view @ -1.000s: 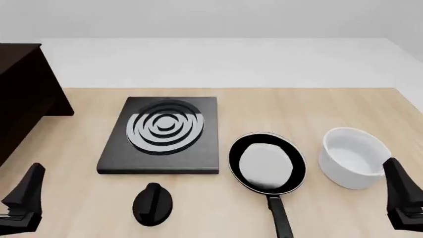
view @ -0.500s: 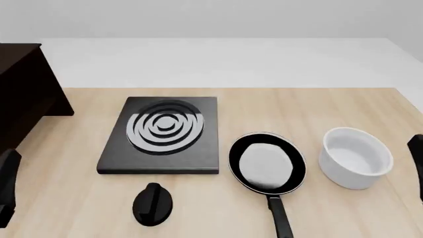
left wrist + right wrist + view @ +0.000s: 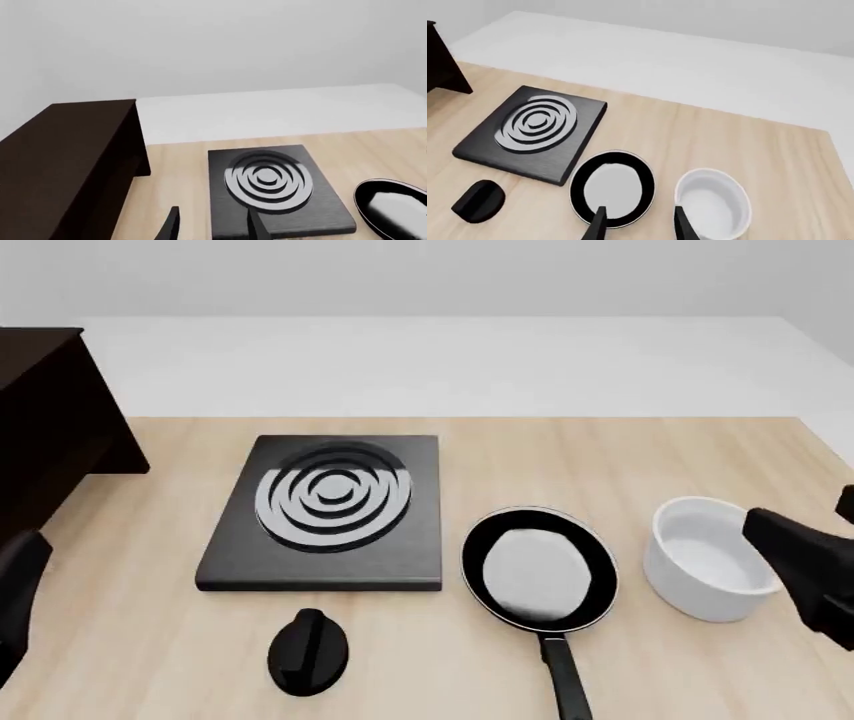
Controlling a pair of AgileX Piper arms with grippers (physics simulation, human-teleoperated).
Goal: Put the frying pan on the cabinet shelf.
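The frying pan (image 3: 539, 568), black with a pale inside, lies on the table right of centre, its long handle (image 3: 566, 680) pointing toward the near edge. It also shows in the right wrist view as the frying pan (image 3: 614, 186), just ahead of my open right gripper (image 3: 639, 227), and at the picture's edge as the frying pan (image 3: 393, 210) in the left wrist view. The dark cabinet (image 3: 54, 430) stands at the far left; its flat shelf top (image 3: 73, 135) shows at the left of the left wrist view. My left gripper (image 3: 212, 229) is open and holds nothing.
A black square stove plate (image 3: 327, 505) with grey rings sits mid-table. A black knob-like piece (image 3: 308, 650) lies in front of it. A white bowl (image 3: 714, 558) stands right of the pan, with the right arm (image 3: 807, 565) partly over it. The left arm (image 3: 16, 590) is at the left edge.
Both arms drew out toward the picture's edges. The right arm then came back in over the bowl's right side. The pan, bowl and stove plate have not moved.
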